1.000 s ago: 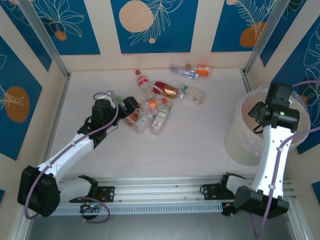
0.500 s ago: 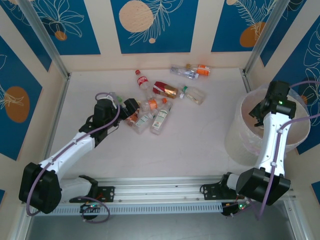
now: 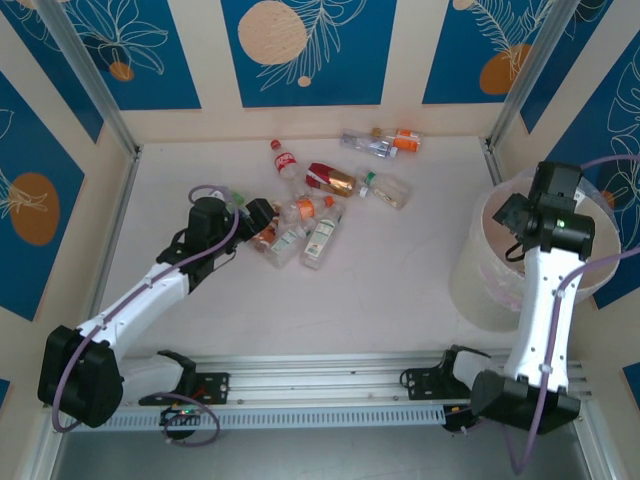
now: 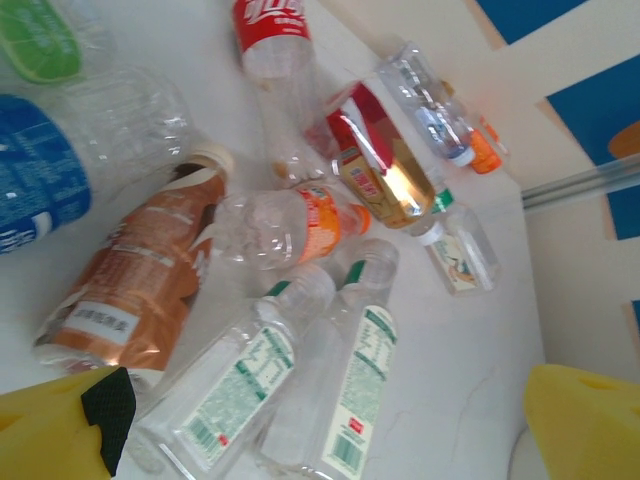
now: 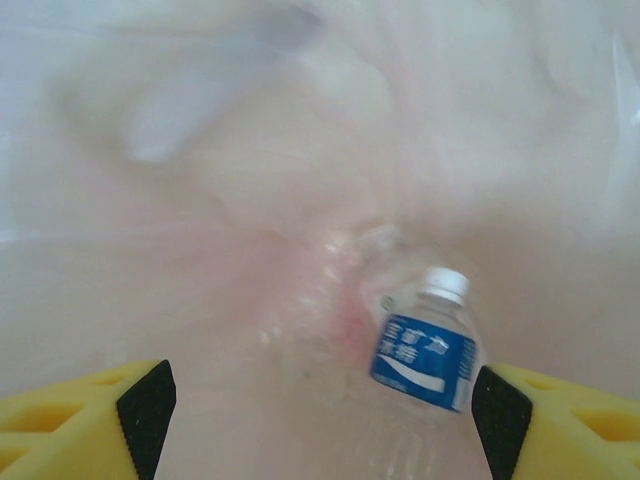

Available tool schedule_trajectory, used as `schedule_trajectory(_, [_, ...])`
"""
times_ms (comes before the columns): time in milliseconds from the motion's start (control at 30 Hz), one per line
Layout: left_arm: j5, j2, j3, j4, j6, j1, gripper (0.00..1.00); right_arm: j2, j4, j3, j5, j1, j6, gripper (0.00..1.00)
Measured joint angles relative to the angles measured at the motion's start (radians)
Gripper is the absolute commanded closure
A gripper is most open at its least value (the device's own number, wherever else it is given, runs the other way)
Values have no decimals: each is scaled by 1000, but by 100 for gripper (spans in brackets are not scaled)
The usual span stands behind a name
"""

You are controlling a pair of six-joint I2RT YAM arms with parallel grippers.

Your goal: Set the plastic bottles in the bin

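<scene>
Pale counter (image 3: 380,290) underlies everything. Jaws of the right gripper (image 5: 320,405) stand apart above a blue-labelled bottle (image 5: 422,358), seemingly loose inside the bin (image 3: 478,285). Jaws of the left gripper (image 4: 330,425) gape over the plastic bottles (image 4: 300,225) heaped nearby; next: lower, clamp 1.

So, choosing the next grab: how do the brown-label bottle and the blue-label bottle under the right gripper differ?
The brown-label bottle lies on the table; the blue-label bottle is inside the bin. The brown label covers most of its body; the blue one is a narrow band. Both have pale caps.
</scene>
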Motion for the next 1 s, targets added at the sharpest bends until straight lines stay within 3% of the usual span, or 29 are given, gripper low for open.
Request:
schedule_trajectory(167, [-21, 6, 1, -52, 0, 22, 0, -121, 96, 1, -40, 196, -1, 20])
schedule_trajectory(333, [-27, 18, 1, -95, 0, 47, 0, -165, 264, -50, -197, 401, -2, 19])
schedule_trajectory(467, [-27, 18, 1, -116, 0, 61, 0, -91, 372, -81, -264, 563, -1, 17])
schedule_trajectory(667, [-28, 18, 1, -140, 0, 77, 0, 133, 464, -85, -179, 809, 24, 14])
schedule_trajectory(1000, [4, 19, -20, -139, 64, 101, 0, 412, 529, -97, -117, 897, 177, 6])
